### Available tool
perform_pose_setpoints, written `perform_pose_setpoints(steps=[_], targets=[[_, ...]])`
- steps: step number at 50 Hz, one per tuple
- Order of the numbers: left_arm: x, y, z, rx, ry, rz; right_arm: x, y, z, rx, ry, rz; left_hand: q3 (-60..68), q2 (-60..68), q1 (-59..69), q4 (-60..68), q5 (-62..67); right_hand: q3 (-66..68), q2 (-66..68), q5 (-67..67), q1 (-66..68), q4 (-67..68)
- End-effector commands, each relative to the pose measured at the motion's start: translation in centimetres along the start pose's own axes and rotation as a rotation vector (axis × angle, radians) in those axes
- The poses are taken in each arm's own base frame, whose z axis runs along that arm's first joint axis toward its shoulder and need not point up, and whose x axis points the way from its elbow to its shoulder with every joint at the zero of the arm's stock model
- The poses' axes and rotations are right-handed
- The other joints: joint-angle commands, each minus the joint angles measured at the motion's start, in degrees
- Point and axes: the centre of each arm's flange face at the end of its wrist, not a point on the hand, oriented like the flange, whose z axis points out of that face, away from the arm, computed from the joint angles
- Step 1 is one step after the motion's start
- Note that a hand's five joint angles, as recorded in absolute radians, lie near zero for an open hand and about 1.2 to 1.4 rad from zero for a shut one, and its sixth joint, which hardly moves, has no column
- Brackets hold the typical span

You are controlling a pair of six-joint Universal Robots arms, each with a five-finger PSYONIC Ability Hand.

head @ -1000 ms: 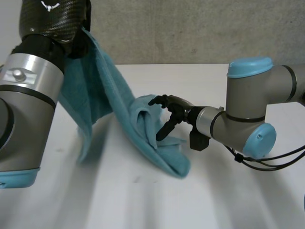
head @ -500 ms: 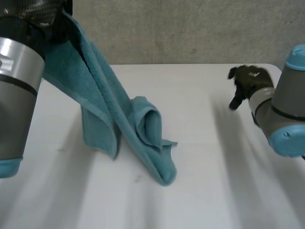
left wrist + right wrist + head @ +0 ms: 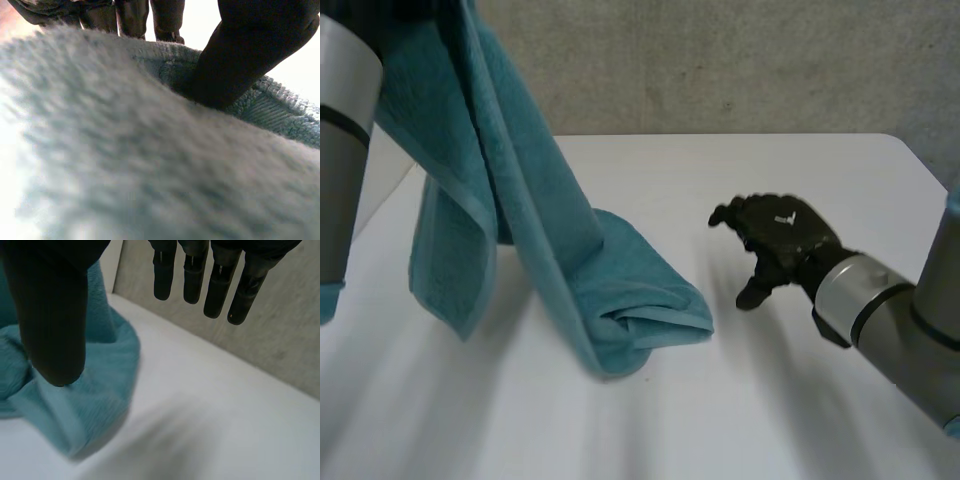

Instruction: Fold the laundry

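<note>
Teal towel (image 3: 510,200), hanging from the left hand (image 3: 250,50) high above the white table (image 3: 770,400), with its lower end bunched in a loose roll on the table. In the left wrist view, the thumb and fingers pinch a hemmed edge of the cloth between them. The right hand (image 3: 780,240) was tucked into the folds a second ago and then pulled well away to the side. It now hovers near the bunched end without touching it, fingers straight and apart, holding nothing. The towel has meanwhile been lifted higher. On this evidence no fold is made yet. The right hand seems placed to take a fresh hold low down.
</note>
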Motion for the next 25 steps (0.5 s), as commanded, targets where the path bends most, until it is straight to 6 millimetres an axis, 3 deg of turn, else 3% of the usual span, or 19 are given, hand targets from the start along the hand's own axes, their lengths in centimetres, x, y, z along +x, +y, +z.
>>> perform_pose_setpoints(steps=[1, 7, 8, 12, 20, 21, 23, 24, 25], targets=[[-1.2, 0.7, -0.2, -0.021, -0.031, 0.023, -2.2, 3.8, 1.1, -0.104, -0.060, 0.054, 11.74, 11.34, 15.28, 11.48, 14.22, 0.72, -0.51, 1.29, 2.62, 1.06], [-1.7, -0.3, -0.3, 0.004, -0.044, 0.021, -2.2, 4.7, 2.6, -0.085, -0.055, 0.091, 11.74, 11.34, 15.28, 11.48, 14.22, 3.24, 2.01, 3.81, 5.15, 3.58], [-1.7, -0.4, -0.4, 0.005, -0.044, 0.021, -2.7, 5.4, 3.7, -0.087, -0.070, 0.107, 11.74, 11.34, 15.28, 11.48, 14.22, 5.91, 4.67, 6.48, 7.81, 6.25], [-1.8, -0.7, -0.7, 0.009, -0.044, 0.019, -3.8, 6.1, 4.6, -0.098, -0.094, 0.098, 11.74, 11.34, 15.28, 11.48, 14.22, 7.78, 6.55, 8.35, 9.68, 8.12], [-1.7, 0.0, -1.0, -0.012, -0.040, 0.021, -4.4, 8.3, 7.2, -0.137, -0.050, 0.077, 11.74, 11.34, 15.28, 11.48, 14.22, 13.49, 12.26, 14.06, 15.40, 13.83], [-1.7, 0.0, -1.0, -0.014, -0.039, 0.021, -4.3, 8.6, 7.7, -0.139, -0.033, 0.074, 11.74, 11.34, 15.28, 11.48, 14.22, 18.00, 16.77, 18.57, 19.90, 18.34], [-1.7, 0.0, -1.0, -0.016, -0.040, 0.022, -4.2, 8.5, 8.4, -0.127, -0.007, 0.069, 11.74, 11.34, 15.28, 11.48, 14.22, 40.30, 39.07, 40.87, 42.21, 40.64], [-1.8, 0.2, -1.0, -0.021, -0.045, 0.025, -3.7, 8.0, 8.8, -0.101, 0.013, 0.069, 11.74, 11.34, 15.28, 11.48, 14.22, 60.67, 59.44, 61.24, 62.58, 61.01], [-1.9, 0.3, -1.0, -0.023, -0.047, 0.025, -3.5, 7.6, 9.0, -0.080, 0.023, 0.069, 11.74, 11.34, 15.28, 11.48, 14.22, 60.88, 59.65, 61.45, 62.78, 61.22]])
